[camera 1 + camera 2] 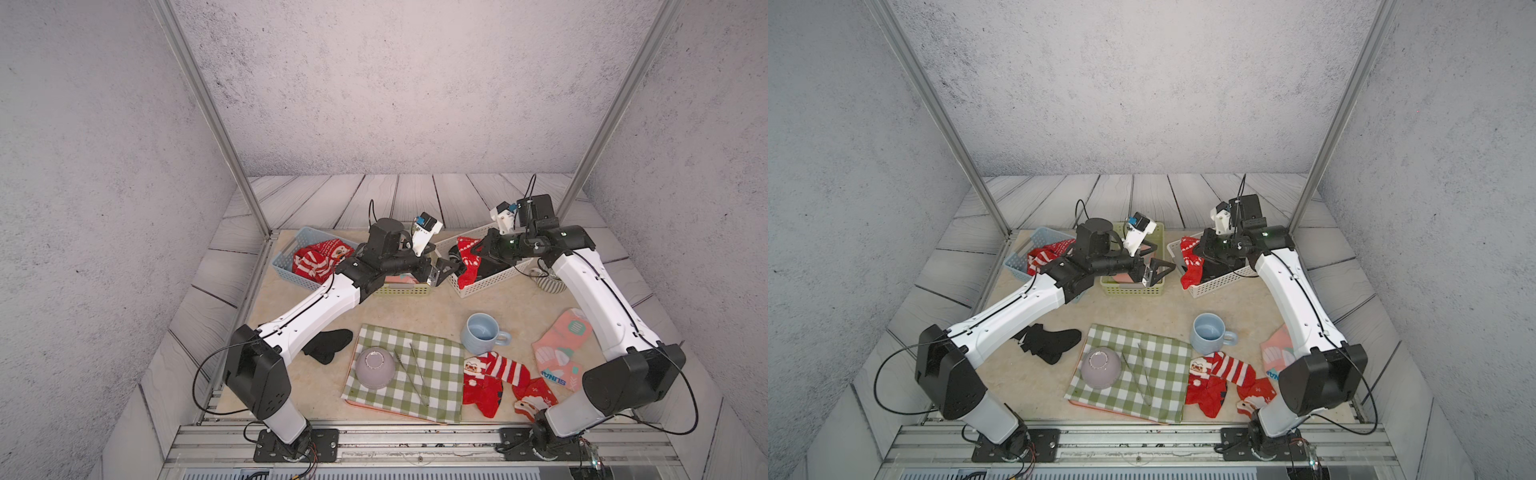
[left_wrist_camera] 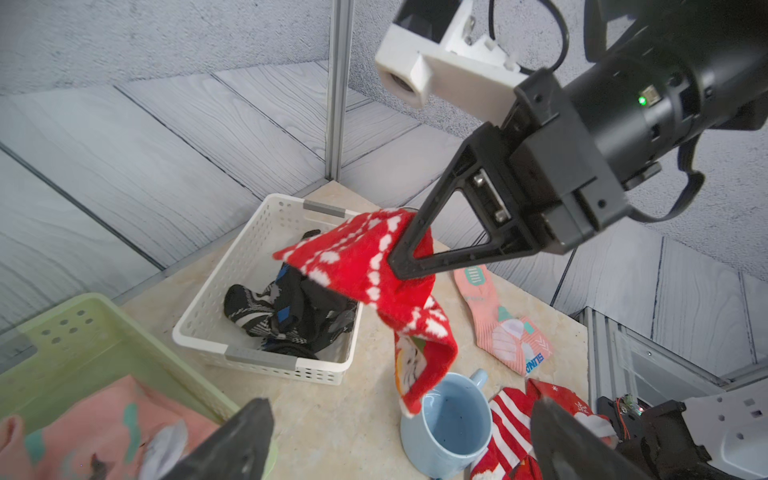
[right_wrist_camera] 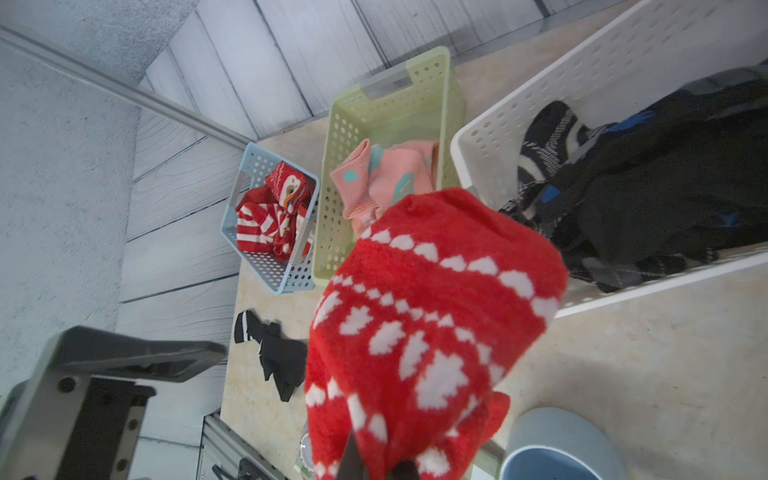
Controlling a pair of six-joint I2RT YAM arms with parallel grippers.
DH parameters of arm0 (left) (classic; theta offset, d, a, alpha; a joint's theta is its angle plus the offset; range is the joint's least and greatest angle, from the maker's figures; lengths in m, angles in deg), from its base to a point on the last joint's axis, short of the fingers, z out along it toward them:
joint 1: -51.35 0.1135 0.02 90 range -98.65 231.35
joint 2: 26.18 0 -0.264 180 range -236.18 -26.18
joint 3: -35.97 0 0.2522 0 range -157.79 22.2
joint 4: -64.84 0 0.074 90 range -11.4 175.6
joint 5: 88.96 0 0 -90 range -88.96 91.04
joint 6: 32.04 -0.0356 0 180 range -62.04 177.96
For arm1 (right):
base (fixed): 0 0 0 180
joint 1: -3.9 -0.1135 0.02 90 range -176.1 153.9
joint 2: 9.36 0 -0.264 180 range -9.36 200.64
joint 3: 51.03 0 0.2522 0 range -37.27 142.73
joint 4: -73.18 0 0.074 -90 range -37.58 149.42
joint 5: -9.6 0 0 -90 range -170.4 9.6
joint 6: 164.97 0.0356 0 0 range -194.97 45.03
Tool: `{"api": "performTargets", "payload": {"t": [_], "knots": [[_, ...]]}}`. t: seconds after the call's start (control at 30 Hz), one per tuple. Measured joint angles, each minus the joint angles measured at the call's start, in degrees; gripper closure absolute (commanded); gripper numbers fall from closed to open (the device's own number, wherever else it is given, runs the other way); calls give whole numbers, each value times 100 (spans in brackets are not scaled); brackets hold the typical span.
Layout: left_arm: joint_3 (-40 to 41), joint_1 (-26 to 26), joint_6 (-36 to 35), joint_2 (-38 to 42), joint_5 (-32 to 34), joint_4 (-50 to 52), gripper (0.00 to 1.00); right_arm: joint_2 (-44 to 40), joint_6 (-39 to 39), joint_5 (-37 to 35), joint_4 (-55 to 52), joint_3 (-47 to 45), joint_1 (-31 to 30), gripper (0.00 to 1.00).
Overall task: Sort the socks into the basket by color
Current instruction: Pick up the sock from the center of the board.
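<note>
We see the right gripper closed tight on a red sock with white snowflakes. Its fingers pinch the sock at one end. The rest drapes away from the tips and hangs below them, over the edge of the white basket, which holds black socks.

The left gripper has its jaws spread wide and holds nothing. It hovers over the near end of the green basket, just beside the hanging sock, and we see no contact between them. In the left wrist view the sock hangs ahead of the two spread fingers, apart from both.

Pink socks lie in the green basket, and red striped socks fill the blue basket beside it.

On the table others lie loose:
- a black sock near the left arm;
- a pink sock partly behind the right arm;
- loose red socks between the mug and the table's front edge, beside the checked cloth.
</note>
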Motion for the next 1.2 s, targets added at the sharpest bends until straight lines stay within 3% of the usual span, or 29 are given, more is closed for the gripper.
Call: {"api": "performTargets", "payload": {"t": [0.3,0.37,0.43,0.5,0.53,0.67,0.8,0.87,0.93,1.07,1.2], "knots": [[-122,-258,321,-586,-59,-345,24,-37,0,409,120,-35,-181,100],[-151,-282,348,-629,-55,-361,34,-81,-2,487,138,-98,-203,100],[-227,-293,365,-669,-35,-389,54,-138,-4,529,160,-177,-219,100],[-328,-304,426,-702,-22,-382,91,-188,-9,538,177,-240,-223,100],[-393,-310,433,-719,2,-369,100,-208,-15,542,177,-260,-225,100],[-501,-319,422,-743,76,-249,100,-295,-44,522,223,-269,-205,93],[-503,-319,363,-737,245,-210,100,-328,-85,525,208,-269,-214,52],[-501,-306,332,-723,358,-136,100,-345,-107,525,190,-267,-227,23],[-479,-269,313,-656,492,-44,100,-354,-168,501,136,-238,-229,2],[-463,-33,299,-415,741,216,100,-382,-269,382,28,-107,-219,1],[-463,557,372,-120,942,625,100,-601,-313,238,-52,-63,-109,1]]}}
